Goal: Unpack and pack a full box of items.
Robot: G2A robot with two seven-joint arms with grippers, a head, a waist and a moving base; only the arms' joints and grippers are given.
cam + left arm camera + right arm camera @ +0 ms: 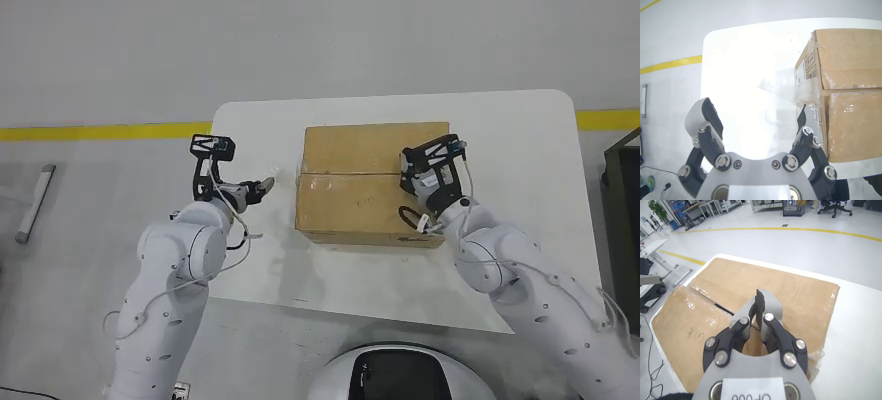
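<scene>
Here, right gripper [759, 301] pinched closed above the box [355, 190] — left gripper [755, 109] spread beside it.

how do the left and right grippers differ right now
The left gripper has its fingers spread wide; the right gripper has them pressed together. The left gripper is beside the cardboard box, over bare table; the right gripper is above the box's top, near the flap seam. Both have black ribbed pads.
</scene>
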